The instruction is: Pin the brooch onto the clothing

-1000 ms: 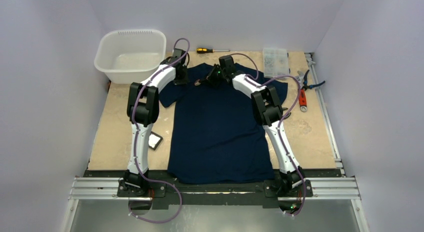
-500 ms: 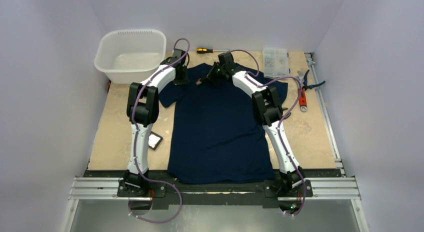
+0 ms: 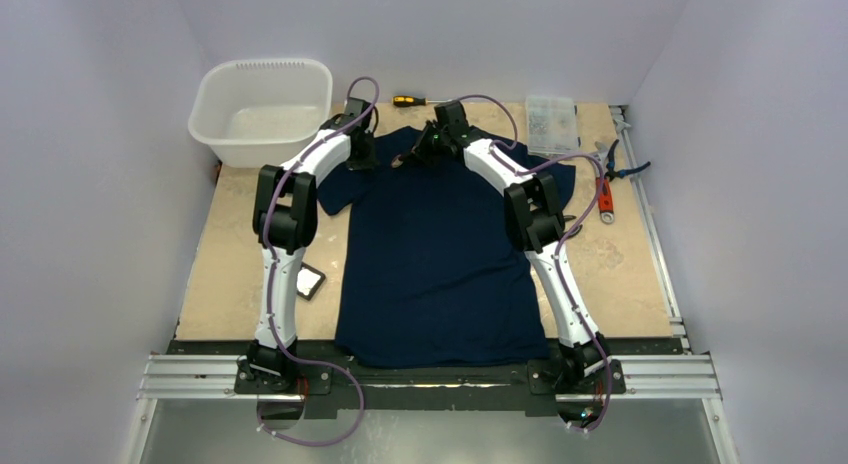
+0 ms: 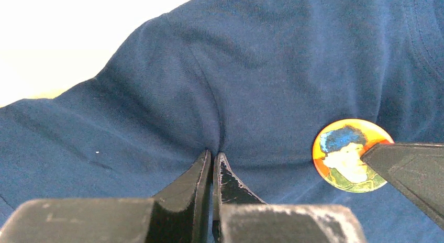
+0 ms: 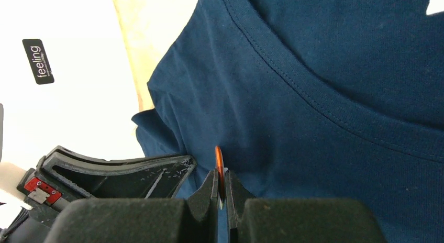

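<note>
Right gripper (image 5: 220, 188) has edged upward, pinching the brooch (image 4: 345, 154) by its rim, edge-on, close over the shirt (image 3: 440, 254) near the collar (image 5: 314, 104); your left gripper (image 4: 212, 164) nips a soft fold alongside; brooch light, stiff, slick-faced, so keep your hold on the rim.

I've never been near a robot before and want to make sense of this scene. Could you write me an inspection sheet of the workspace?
Surface: beige tabletop, largely covered by the shirt.
Job's things: navy T-shirt spread flat, collar at the far end; brooch against the fabric beside the collar.
Clutter: white tub, screwdriver, clear parts box, pliers, red-handled tool, small black tray.
Grippers: left gripper shut, pinching shirt fabric; right gripper shut on the brooch's edge.
Cables: purple cables in loose loops, one drooping past the near edge.
Surroundings: pale walls on three sides; metal rail in front.
</note>
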Available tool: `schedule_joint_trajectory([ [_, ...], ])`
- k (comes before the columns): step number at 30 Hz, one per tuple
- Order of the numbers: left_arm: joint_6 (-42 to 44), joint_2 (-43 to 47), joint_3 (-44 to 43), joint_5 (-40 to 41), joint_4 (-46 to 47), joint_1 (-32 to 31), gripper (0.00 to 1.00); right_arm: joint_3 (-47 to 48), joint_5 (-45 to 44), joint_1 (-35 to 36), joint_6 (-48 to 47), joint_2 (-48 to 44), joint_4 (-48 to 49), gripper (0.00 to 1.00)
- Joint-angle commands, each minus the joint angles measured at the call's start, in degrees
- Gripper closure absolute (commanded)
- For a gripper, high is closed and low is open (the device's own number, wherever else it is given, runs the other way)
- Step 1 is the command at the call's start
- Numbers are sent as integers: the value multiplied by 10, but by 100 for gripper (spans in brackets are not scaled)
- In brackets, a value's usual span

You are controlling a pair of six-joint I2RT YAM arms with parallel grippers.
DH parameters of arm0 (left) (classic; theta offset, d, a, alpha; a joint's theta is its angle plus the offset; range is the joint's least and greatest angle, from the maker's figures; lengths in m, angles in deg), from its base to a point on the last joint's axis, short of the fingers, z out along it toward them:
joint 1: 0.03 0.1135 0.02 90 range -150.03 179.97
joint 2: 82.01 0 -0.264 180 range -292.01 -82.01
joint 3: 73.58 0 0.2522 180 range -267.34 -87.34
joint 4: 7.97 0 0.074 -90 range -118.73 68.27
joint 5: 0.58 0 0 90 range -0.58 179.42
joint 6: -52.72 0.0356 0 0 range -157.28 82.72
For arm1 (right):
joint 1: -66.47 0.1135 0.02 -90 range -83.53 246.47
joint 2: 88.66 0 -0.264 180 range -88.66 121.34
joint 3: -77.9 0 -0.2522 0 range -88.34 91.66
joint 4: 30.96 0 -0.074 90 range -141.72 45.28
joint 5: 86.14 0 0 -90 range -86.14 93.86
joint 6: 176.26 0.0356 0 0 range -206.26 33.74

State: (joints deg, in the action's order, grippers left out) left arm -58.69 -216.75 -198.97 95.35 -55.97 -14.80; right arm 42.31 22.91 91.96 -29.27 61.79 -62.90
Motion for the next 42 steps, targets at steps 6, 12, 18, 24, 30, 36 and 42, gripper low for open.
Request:
schedule_joint_trajectory([
  [6, 4, 37, 6, 2, -16, 21, 100, 30, 0, -10, -12, -24, -5, 100],
  [12, 8, 43, 8, 21, -17, 20, 100, 20, 11, -10, -5, -10, 7, 100],
  [18, 12, 47, 11, 39, -17, 21, 100, -8, 25, -14, -5, -8, 50, 100],
  [24, 13, 41, 8, 33, -17, 21, 100, -14, 47, -16, -3, 13, 72, 86],
  [30, 16, 32, 1, 24, -15, 20, 98, -29, 65, -17, -4, 11, 92, 56],
  [36, 10, 22, -31, 2, -33, 20, 88, -35, 80, -20, -11, -3, 97, 50],
  [42, 25, 51, -21, 25, -28, 21, 63, -33, 79, -24, -16, -12, 104, 50],
])
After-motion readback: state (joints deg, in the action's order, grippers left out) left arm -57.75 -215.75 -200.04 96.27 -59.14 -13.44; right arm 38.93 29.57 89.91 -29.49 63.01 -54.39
